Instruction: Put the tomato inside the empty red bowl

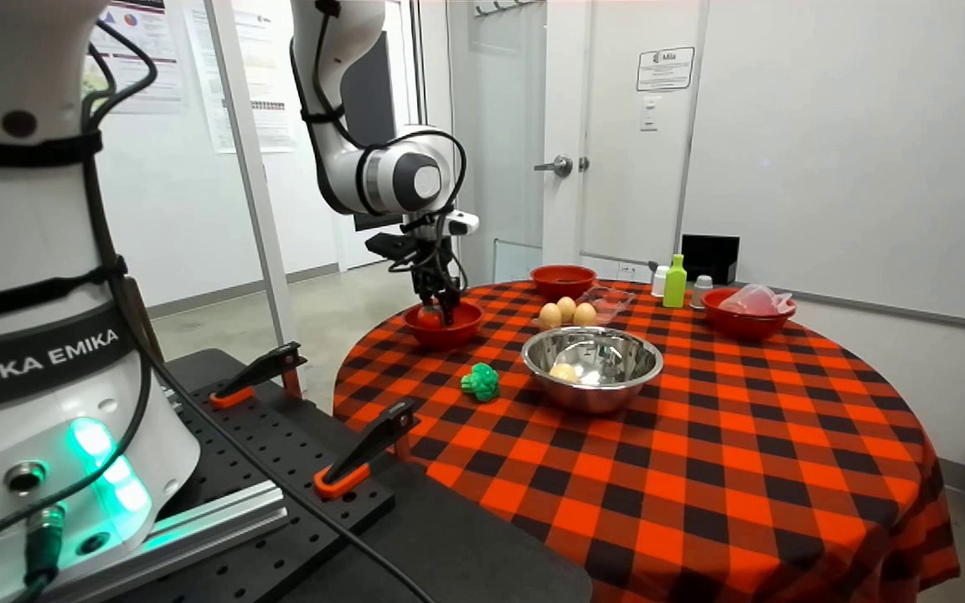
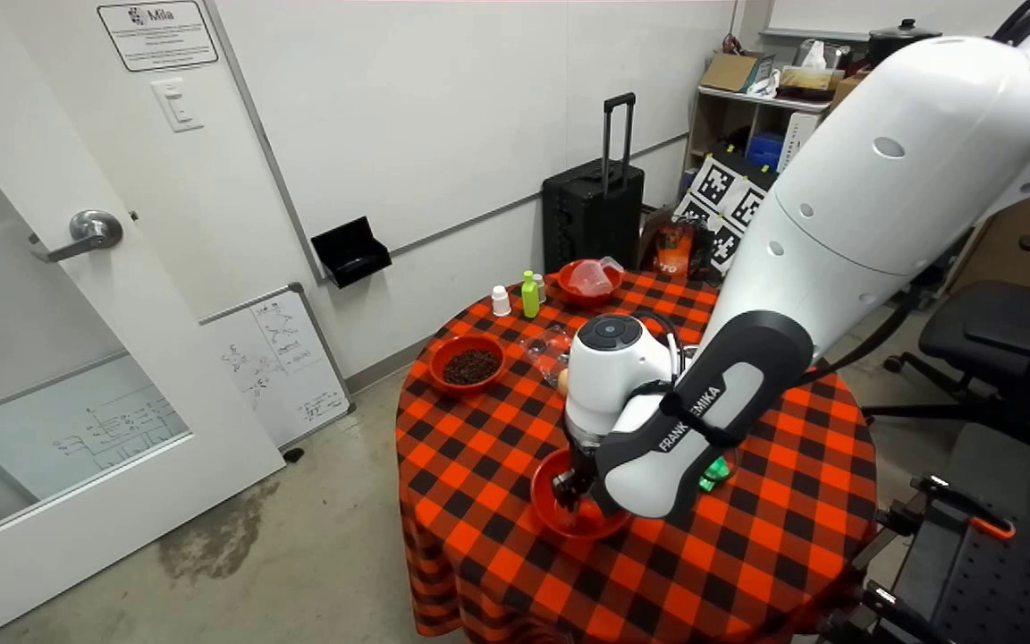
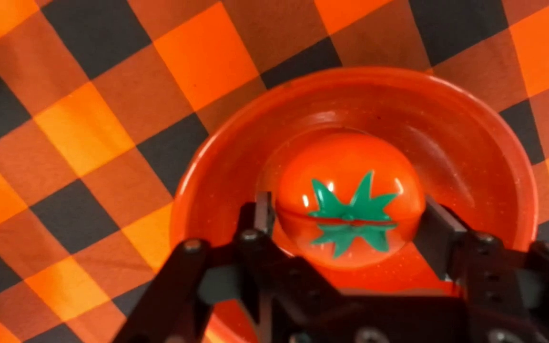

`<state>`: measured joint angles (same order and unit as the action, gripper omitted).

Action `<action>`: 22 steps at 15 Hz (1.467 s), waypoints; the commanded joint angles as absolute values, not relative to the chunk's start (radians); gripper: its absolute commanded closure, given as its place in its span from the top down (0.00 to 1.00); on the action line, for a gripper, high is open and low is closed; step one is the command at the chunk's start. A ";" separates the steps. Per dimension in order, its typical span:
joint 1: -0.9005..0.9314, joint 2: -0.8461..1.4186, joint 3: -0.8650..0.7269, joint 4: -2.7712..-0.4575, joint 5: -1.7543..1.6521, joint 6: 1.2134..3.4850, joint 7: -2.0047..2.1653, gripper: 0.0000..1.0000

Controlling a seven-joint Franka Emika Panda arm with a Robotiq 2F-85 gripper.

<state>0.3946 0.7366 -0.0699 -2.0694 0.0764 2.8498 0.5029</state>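
Exterior view: broccoli (image 1: 481, 383) near red bowl (image 1: 443, 339)

On the tomato (image 3: 350, 155): glossy red, roundish, slightly oval in the wrist view, green pointed-leaf star facing up. Shows a seam straight across, cutting through the star; duller on one half. Is inside the red bowl (image 3: 374, 93), whole outline within the rim in the wrist view. Can't tell about contact with the bowl's floor. As for the bowl: shiny red, round, wide-mouthed, upright on the checked cloth (image 3: 81, 133) in both exterior views.
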 commanded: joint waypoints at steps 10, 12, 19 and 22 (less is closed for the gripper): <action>0.411 0.666 -0.078 -2.131 0.123 2.857 0.558 1.00; 0.408 0.604 -0.079 -2.165 0.139 2.877 0.567 1.00; 0.419 0.342 -0.083 -2.286 0.106 2.881 0.580 1.00; 0.395 0.244 -0.049 -2.329 0.107 2.846 0.574 1.00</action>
<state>0.4091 0.3595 -0.0728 -2.2536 0.1227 2.8745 0.5574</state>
